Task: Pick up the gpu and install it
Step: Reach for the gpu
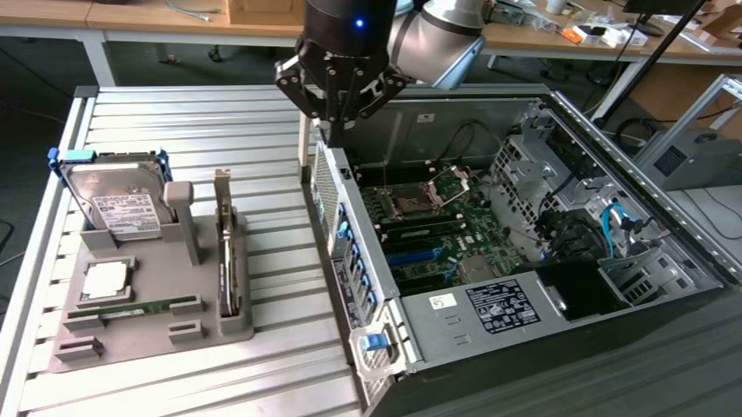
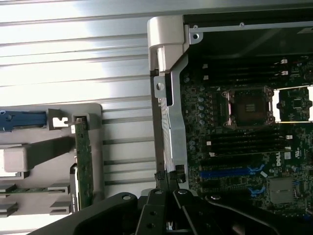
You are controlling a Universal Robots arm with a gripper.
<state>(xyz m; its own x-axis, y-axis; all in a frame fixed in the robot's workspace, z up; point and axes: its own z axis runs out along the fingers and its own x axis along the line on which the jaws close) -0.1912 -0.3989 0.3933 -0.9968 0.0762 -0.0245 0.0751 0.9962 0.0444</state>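
Observation:
The gpu (image 1: 228, 256) stands on edge in a slot of the grey holder (image 1: 151, 334) on the exterior view's left, its pale bracket at the far end. In the wrist view the gpu (image 2: 83, 166) appears as a thin green-edged board. My gripper (image 1: 337, 130) hangs over the far end of the open computer case's (image 1: 522, 261) near side wall, well away from the card. Its fingers (image 2: 172, 182) are shut together with nothing between them, just above that metal wall.
The holder also carries a silver hard drive (image 1: 116, 207) with a white label, a memory stick (image 1: 139, 308) and a small square chip (image 1: 104, 278). The motherboard (image 1: 435, 230) lies exposed inside the case. A slatted metal table (image 1: 208, 122) lies beneath everything.

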